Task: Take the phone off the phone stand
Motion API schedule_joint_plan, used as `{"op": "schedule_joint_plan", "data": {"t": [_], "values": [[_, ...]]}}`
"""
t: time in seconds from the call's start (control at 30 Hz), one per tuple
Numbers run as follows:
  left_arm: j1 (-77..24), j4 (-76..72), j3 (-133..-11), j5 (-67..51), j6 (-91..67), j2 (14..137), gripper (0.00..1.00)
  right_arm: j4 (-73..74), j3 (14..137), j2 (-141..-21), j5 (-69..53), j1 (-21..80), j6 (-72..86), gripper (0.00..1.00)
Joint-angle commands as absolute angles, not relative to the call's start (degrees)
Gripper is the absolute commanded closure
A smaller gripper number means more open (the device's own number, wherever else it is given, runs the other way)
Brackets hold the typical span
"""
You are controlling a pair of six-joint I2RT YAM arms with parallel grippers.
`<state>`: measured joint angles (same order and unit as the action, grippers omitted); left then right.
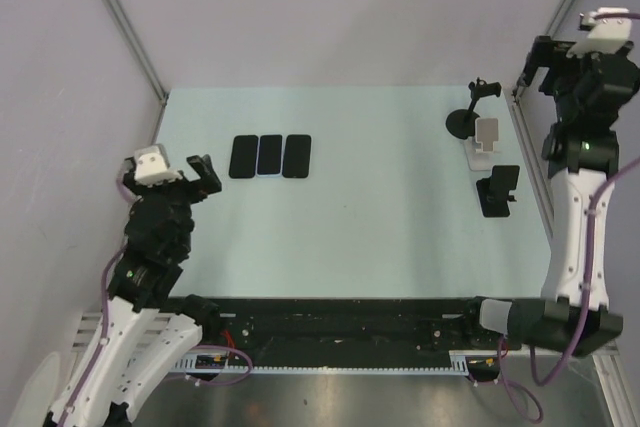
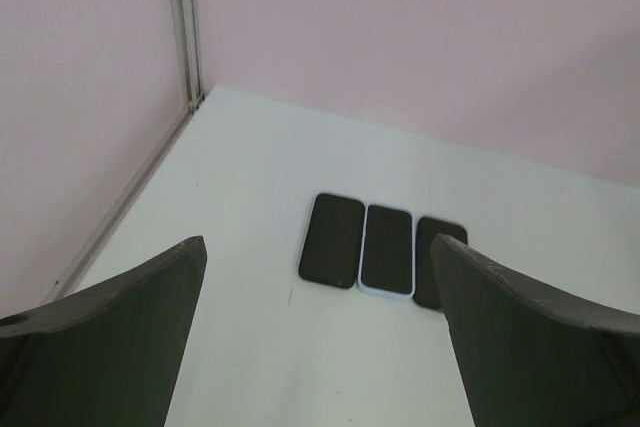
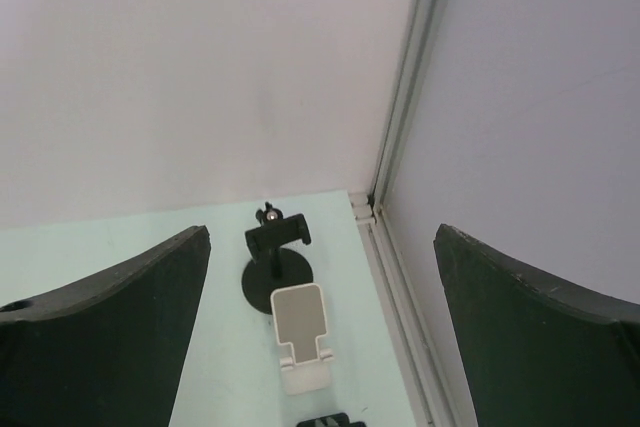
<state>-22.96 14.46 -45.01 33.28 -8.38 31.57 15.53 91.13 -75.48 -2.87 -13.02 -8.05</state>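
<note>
Left gripper (image 2: pixel 318 245): 1, jaws spread wide, holding nothing.
Right gripper (image 3: pixel 322 232): 1, jaws spread wide, holding nothing.
Phones (image 1: pixel 270 155): 3, dark, lay flat on the table (image 1: pixel 380 217), side by side in a row before the left gripper, well apart from the stands.
Stands: 3, grouped near the table's right edge: round-base stand (image 1: pixel 465 122), white stand (image 1: pixel 487 139), black stand (image 1: pixel 498 190).
</note>
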Motion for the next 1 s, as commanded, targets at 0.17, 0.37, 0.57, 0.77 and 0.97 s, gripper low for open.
{"op": "schedule_joint_plan", "data": {"t": [0.17, 0.37, 0.57, 0.77, 0.97], "values": [[-22.5, 12.6, -48.3, 40.5, -6.9, 16.5, 0.0, 6.9, 71.8, -46.5, 9.0, -8.1, 3.4, 0.0], [-22.5, 12.7, -42.0, 41.5, -6.6, 9.9, 0.0, 6.2, 60.0, -34.6, 20.7, 5.3, 2.5, 0.0], [-22.5, 12.6, -32.7, 38.7, -10.5, 0.4, 0.0, 14.1, 56.2, -24.2, 26.2, 9.4, 0.1, 0.0], [-22.5, 12.7, -29.2, 37.4, -11.0, -5.4, 0.0, 15.8, 44.7, -8.0, 32.4, 13.1, -3.0, 0.0], [-22.5, 12.7, -28.4, 37.2, -11.2, -5.0, 0.0, 20.9, 39.9, -1.8, 37.1, 16.7, -2.6, 0.0]]}}
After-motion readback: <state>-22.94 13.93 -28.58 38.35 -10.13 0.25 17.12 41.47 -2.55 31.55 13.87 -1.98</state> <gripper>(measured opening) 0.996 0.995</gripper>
